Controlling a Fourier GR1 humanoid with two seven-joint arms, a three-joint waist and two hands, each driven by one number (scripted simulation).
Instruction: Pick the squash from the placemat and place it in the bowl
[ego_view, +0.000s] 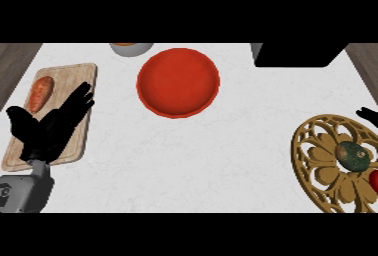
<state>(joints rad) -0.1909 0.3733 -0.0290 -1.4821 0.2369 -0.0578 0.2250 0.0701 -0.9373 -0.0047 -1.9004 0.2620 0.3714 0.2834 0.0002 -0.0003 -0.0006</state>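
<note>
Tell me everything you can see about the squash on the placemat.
The squash is a small rounded vegetable with mottled dark green skin and brownish patches. It lies on the golden openwork placemat at the counter's right side, near the mat's centre. A red object, cut off by the picture's edge, sits just below it; whether they touch is unclear. The right hand shows only as fingers above the mat, not touching the squash.

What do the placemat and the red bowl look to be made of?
Placemat: looks like carved or cut-out wood, tan and matte, with an openwork petal pattern showing the counter through the gaps. Bowl: probably plastic or glazed ceramic, a smooth, even red with a thin rim; the look leaves it open.
</note>
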